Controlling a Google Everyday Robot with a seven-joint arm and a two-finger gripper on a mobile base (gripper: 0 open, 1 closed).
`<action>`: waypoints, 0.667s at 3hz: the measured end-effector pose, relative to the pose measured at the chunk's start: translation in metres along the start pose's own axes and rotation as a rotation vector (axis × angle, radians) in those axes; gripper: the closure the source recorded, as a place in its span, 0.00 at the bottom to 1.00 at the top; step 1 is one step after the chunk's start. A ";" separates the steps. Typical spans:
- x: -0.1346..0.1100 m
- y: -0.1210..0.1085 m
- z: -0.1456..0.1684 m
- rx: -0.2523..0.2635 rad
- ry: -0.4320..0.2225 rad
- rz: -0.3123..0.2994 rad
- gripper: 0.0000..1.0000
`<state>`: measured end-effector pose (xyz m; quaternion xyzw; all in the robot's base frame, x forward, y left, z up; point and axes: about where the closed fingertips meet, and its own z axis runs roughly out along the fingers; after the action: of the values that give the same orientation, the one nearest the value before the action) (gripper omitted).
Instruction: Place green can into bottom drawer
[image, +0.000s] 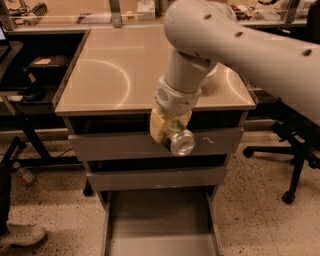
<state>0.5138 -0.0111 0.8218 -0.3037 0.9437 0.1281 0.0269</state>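
Landmark: the grey drawer cabinet, with a tan top and three drawers stacked below it.
Arm: the white arm comes in from the upper right and bends down over the cabinet's front edge.
Gripper: the gripper hangs just past the front edge of the cabinet top, in front of the top drawer.
Grip: its yellowish fingers are pinched on the green can, one on each side of its body.
Green can: the green can is off the cabinet top, tilted, with its shiny silver end pointing out and down towards the camera; only a little of the green body shows between the fingers.
Middle drawer: the middle drawer sits below the can, its front slightly forward of the top drawer's.
Bottom drawer: the bottom drawer is pulled far out from the cabinet's base, its flat grey floor bare and well below the can.
Surroundings: a black chair base stands to the right of the cabinet; a shoe is at its lower left.
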 end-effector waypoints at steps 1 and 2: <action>0.046 0.002 0.046 -0.104 0.088 0.074 1.00; 0.046 0.002 0.046 -0.104 0.088 0.074 1.00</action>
<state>0.4742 -0.0236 0.7722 -0.2749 0.9467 0.1642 -0.0350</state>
